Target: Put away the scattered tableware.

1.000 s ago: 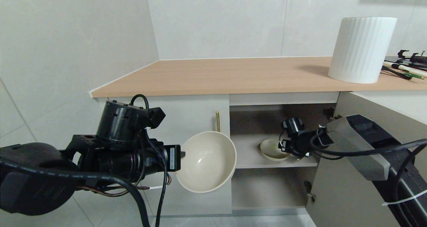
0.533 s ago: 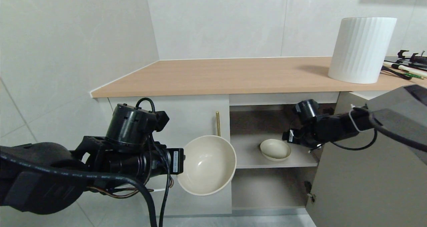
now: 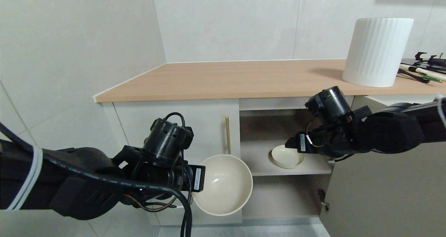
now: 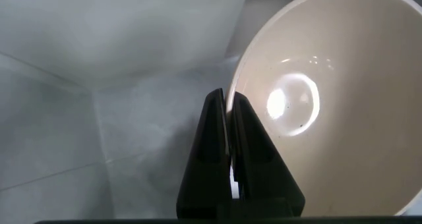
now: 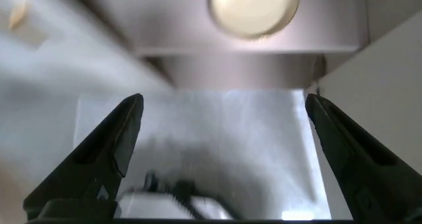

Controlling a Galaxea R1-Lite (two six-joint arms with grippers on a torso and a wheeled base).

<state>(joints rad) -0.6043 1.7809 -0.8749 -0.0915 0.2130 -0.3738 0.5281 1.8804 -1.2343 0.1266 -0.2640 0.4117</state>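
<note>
While my left pincer (image 4: 227,99) clamps the large round cream bowl (image 3: 223,184) by its rim at the open white cabinet (image 3: 296,103)'s left edge and my right pincer (image 5: 222,105) hangs spread near the small cream dish (image 3: 287,156) on its shelf (image 3: 259,160), I judge a handover comes next: close the right pincer on the bowl's rim and let go with the left.

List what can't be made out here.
- Head view: the bowl hides part of the cabinet opening's left edge.
- Head view: the frame edge cuts off the utensils on the counter.
- Head view: the right gripper covers the shelf's right end.
- Right wrist view: the surfaces around the dish are blurred.
</note>
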